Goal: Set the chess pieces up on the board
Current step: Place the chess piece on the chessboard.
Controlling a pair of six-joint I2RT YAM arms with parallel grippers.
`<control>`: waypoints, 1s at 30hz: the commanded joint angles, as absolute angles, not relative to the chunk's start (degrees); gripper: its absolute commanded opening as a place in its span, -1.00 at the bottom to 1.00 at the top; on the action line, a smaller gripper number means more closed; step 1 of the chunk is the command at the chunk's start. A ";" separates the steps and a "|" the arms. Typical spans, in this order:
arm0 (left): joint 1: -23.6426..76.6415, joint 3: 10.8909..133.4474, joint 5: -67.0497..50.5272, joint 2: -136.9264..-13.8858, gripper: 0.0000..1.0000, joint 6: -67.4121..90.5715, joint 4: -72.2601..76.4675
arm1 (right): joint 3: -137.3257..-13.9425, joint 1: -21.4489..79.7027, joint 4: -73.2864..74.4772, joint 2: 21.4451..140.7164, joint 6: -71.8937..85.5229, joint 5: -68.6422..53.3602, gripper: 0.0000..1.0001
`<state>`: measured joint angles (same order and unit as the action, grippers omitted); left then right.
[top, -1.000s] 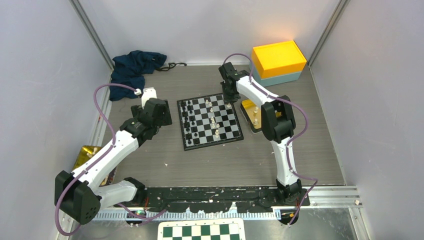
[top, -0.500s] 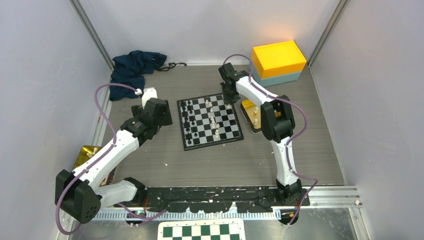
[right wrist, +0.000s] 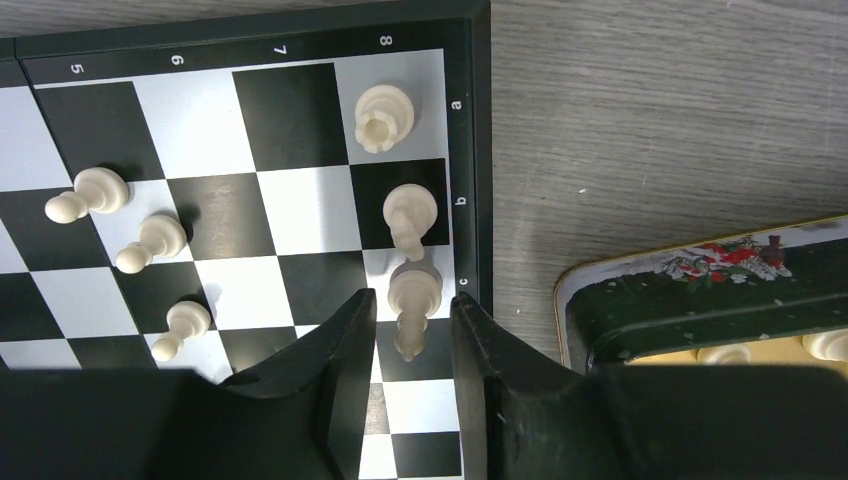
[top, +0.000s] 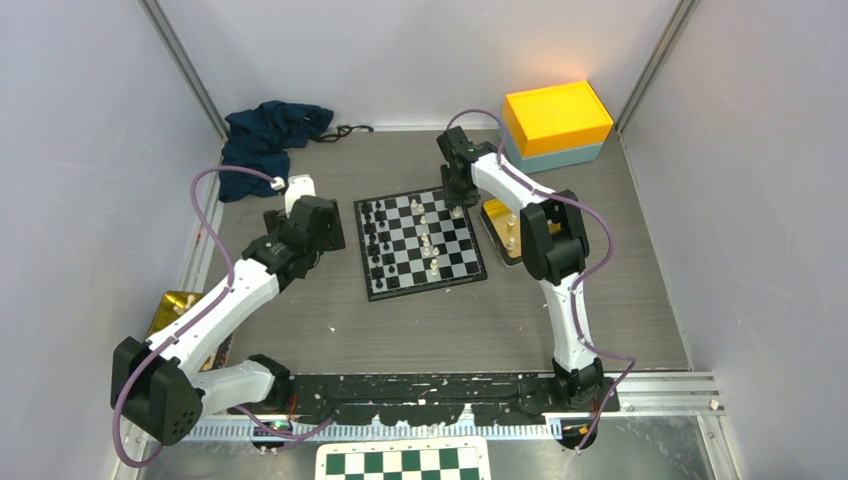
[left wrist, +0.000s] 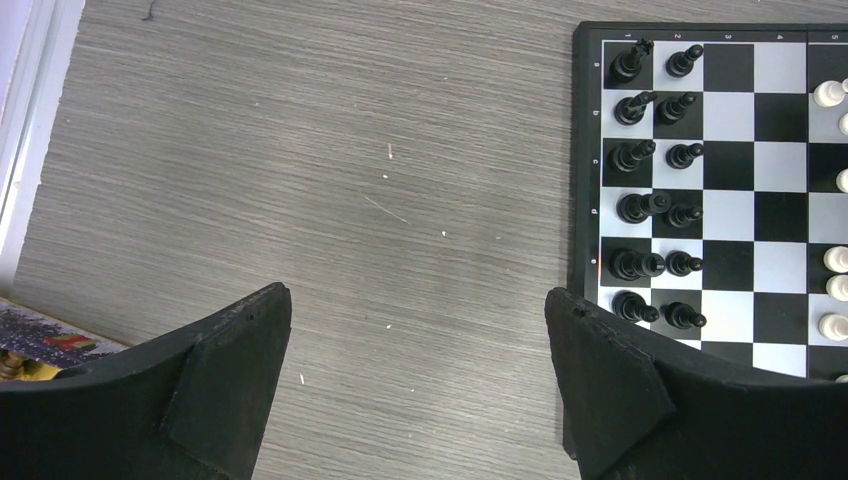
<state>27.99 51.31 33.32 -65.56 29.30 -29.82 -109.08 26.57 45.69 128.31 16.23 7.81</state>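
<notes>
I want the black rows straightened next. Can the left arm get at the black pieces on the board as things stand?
Probably yes. The left gripper is open over bare table right beside the edge of the board where the black pieces stand, with nothing between.

This is a robotics lab test cell: plain pale walls [top: 90,150] and metal posts [top: 185,70] box in a wood-grain table [top: 420,320], with two robot arms [top: 232,295] bolted to a rail [top: 420,385] beside a checkered panel [top: 403,462].

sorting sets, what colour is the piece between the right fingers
Cream-white piece, clearest in right wrist view.
</notes>
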 commanded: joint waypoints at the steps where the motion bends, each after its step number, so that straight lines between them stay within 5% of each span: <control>1: 27.60 52.86 33.66 -65.39 0.96 28.51 -27.34 | -111.80 26.98 45.07 127.62 15.78 7.78 -0.20; 30: 27.52 52.82 33.27 -64.45 0.97 28.92 -27.69 | -103.85 29.35 44.93 117.04 15.98 11.16 -0.18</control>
